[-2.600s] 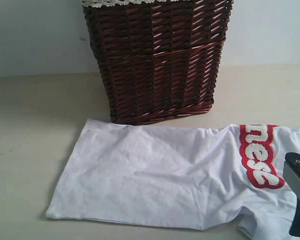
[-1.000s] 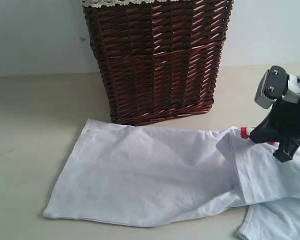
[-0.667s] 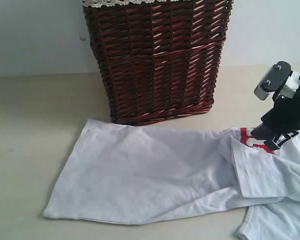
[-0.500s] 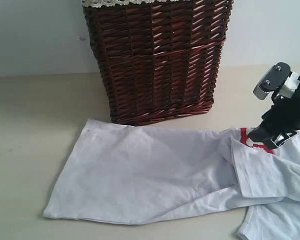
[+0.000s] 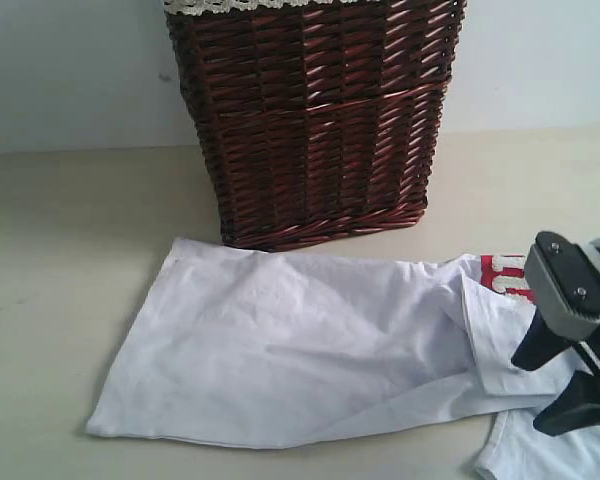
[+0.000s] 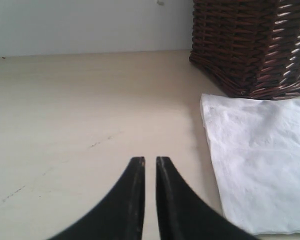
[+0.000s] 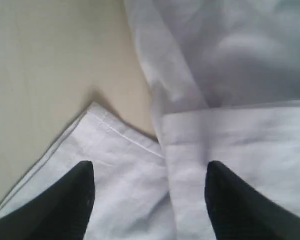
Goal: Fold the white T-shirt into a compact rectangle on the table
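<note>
Soft, even light with no glare; the wrist views differ in sharpness.
In the exterior view the wicker basket (image 5: 315,120) lays only a faint shadow on the desk (image 5: 70,260) at its 9 o'clock, and the white T-shirt (image 5: 280,350) shows a thin dark rim along its 6 o'clock hem. The right wrist view is dimmer and soft, the right fingers (image 7: 65,205) blurred black shapes. The left fingers (image 6: 125,205) look crisper, in brighter light.
</note>
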{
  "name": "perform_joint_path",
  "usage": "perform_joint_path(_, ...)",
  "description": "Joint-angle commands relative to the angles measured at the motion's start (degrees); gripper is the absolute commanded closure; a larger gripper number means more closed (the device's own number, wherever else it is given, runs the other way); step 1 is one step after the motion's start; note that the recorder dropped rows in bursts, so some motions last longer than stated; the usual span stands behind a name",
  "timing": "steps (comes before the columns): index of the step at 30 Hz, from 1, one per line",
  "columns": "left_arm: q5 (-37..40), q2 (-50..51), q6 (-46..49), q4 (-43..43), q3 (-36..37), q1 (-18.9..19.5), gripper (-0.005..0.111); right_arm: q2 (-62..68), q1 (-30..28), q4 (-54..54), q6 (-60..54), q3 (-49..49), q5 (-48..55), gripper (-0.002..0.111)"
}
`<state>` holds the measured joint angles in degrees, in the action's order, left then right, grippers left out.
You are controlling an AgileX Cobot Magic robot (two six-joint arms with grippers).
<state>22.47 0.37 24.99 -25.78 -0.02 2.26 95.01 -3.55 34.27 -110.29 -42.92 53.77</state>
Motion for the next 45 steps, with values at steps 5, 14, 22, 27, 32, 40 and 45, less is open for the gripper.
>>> perform_joint_path(5,-0.2,-0.4,0.0,-0.1,0.0,-0.1,0.096,2.0,-0.1,9.0,-8.0,5.1,-13.6,0.057)
perform_joint_path(14,-0.2,-0.4,0.0,-0.1,0.0,-0.1,0.096,2.9,-0.1,14.8,-8.0,5.1,-13.7,0.101)
perform_joint_path(22,-0.2,-0.4,0.0,-0.1,0.0,-0.1,0.096,2.9,-0.1,20.0,-6.9,5.1,-12.5,0.108)
perform_joint_path(27,-0.2,-0.4,0.0,-0.1,0.0,-0.1,0.096,2.9,-0.1,12.4,-9.6,5.1,-0.6,0.080)
perform_joint_path(32,-0.2,-0.4,0.0,-0.1,0.0,-0.1,0.096,3.9,-0.1,15.7,-10.2,5.3,-12.8,0.060)
perform_joint_path(40,-0.2,-0.4,0.0,-0.1,0.0,-0.1,0.096,7.0,-0.1,16.4,-10.2,5.3,-13.5,0.102)
perform_joint_path(45,-0.2,-0.4,0.0,-0.1,0.0,-0.1,0.096,7.0,-0.1,16.4,-10.0,5.3,-13.0,0.108)
